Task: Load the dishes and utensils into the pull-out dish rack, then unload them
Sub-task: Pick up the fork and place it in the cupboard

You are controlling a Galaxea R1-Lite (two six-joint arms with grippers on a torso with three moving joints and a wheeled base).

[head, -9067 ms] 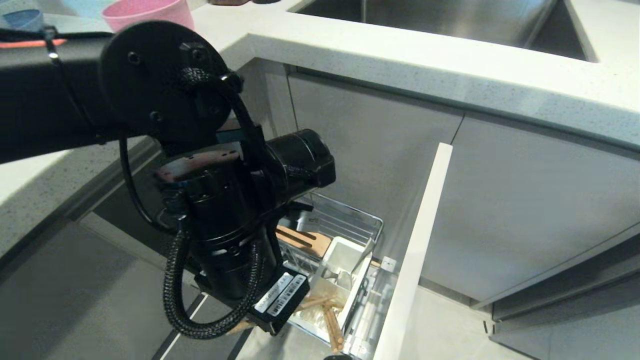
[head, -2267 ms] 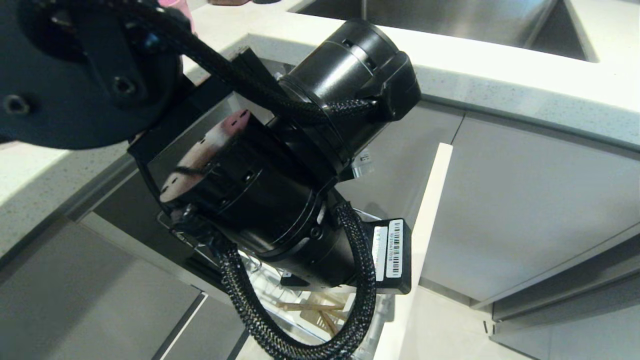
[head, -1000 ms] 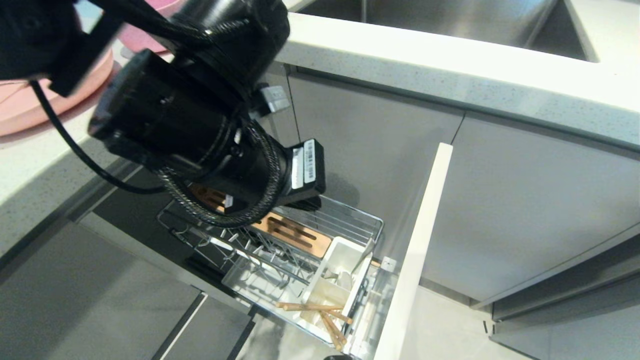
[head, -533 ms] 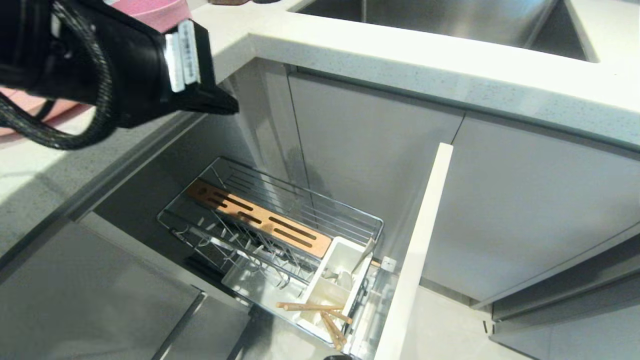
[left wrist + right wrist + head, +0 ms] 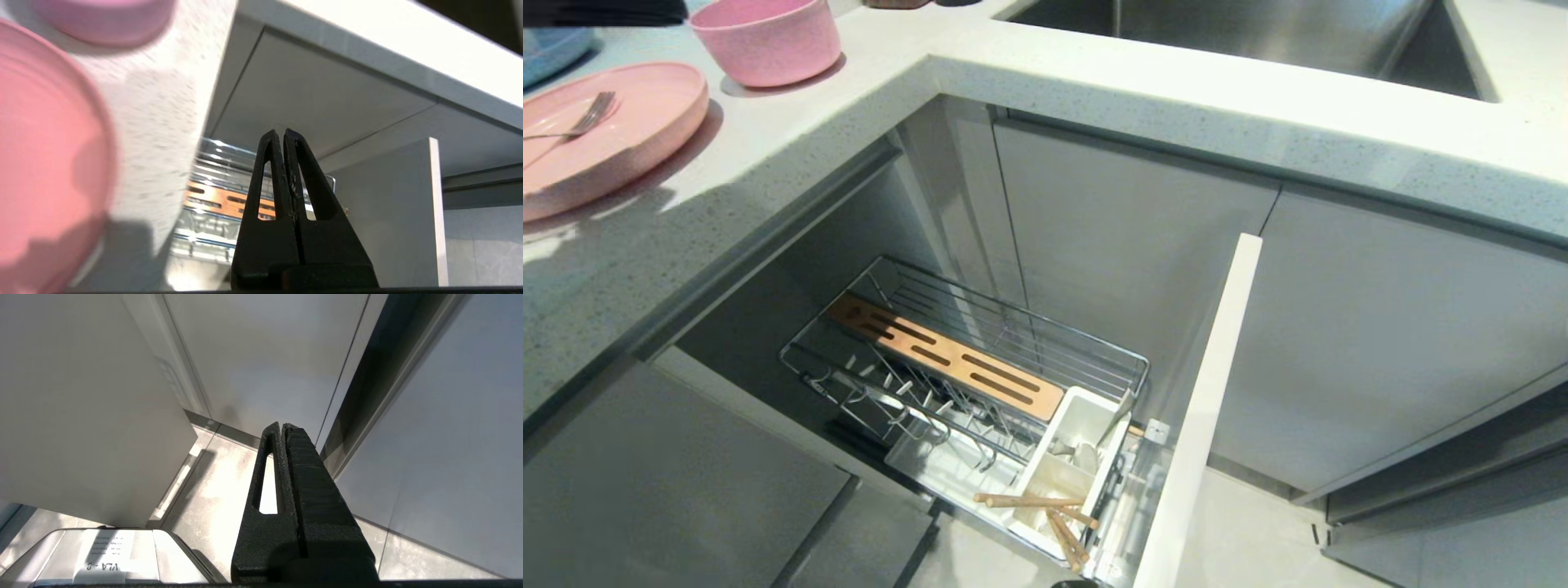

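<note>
On the counter at the left lies the pink plate [image 5: 605, 131] with the silver fork [image 5: 578, 125] resting on it. The pink bowl [image 5: 768, 39] stands just behind the plate. Below, the pull-out dish rack [image 5: 1045, 343] is drawn out, and the chopsticks [image 5: 1045, 510] lie across its white caddy [image 5: 1086, 412]. My left gripper [image 5: 283, 131] is shut and empty, hovering above the counter edge beside the plate [image 5: 41, 143] and bowl [image 5: 106, 20], with the rack [image 5: 216, 192] beyond it. My right gripper [image 5: 282, 424] hangs shut and empty over the floor.
A tan slotted board [image 5: 947, 355] runs along the rack. The white drawer front [image 5: 1201, 408] stands open at the rack's right. A steel sink [image 5: 1241, 33] sits in the counter [image 5: 1094, 90] behind. A blue dish [image 5: 547, 49] shows at the far left edge.
My left arm has swung up and to the left, away from above the rack and almost out of the head view. The plate, fork and bowl are now uncovered.
</note>
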